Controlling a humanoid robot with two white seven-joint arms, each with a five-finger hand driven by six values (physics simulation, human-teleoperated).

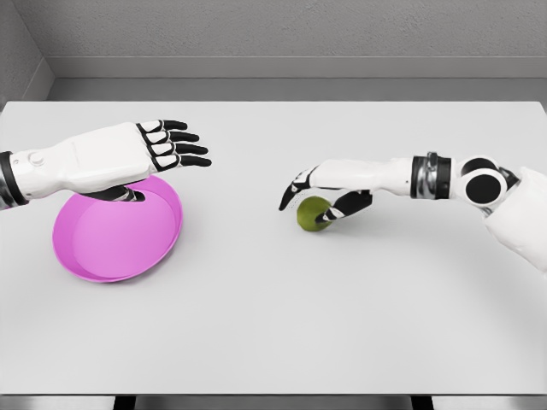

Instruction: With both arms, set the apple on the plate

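Note:
The green apple [313, 213] rests on the white table, right of the middle. My right hand [318, 200] arches over it from the right. Its thumb [350, 205] lies against the apple's right side. Its curved fingers [295, 188] hang just left of the apple with a small gap, so the hand stays open around it. The pink plate [111, 239] lies at the left and looks tilted, with its far rim hidden by my left hand [158, 171]. That hand hovers over the far rim with fingers [179, 145] stretched out flat and the thumb down at the rim.
The white table [273, 325] spans the whole view, with bare surface between plate and apple and along the front. A grey wall stands behind the table's far edge.

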